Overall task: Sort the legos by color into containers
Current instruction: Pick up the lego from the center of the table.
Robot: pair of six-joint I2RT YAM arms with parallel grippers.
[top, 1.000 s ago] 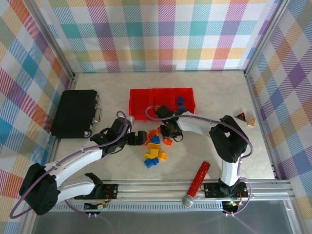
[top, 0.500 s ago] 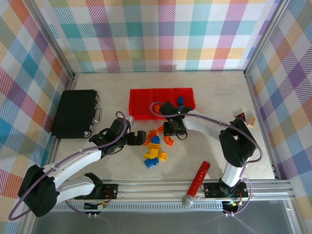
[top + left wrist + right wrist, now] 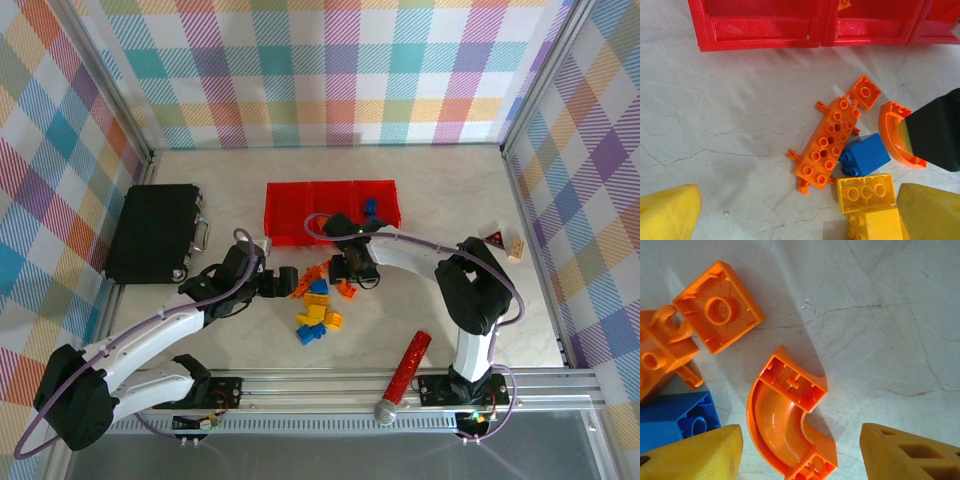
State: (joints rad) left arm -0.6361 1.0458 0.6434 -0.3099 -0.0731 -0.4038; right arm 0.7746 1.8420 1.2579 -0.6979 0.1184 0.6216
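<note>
Since a second earlier, the right gripper point(image 3: 800, 450) had been opened partway, empty, astride a curved orange brick point(image 3: 785, 425) just in front of the red bins point(image 3: 290, 215). The left gripper point(image 3: 800, 215) was spread wide, empty, by the legos point(image 3: 318, 310) there; bare table point(image 3: 445, 195) was left right of the bins.

White shells and black joints make up the left arm point(image 3: 150, 335) and right arm point(image 3: 410, 258) (a purple cable point(image 3: 140, 325) trails each); the left gripper point(image 3: 800, 210) has yellow pads point(image 3: 670, 212).
</note>
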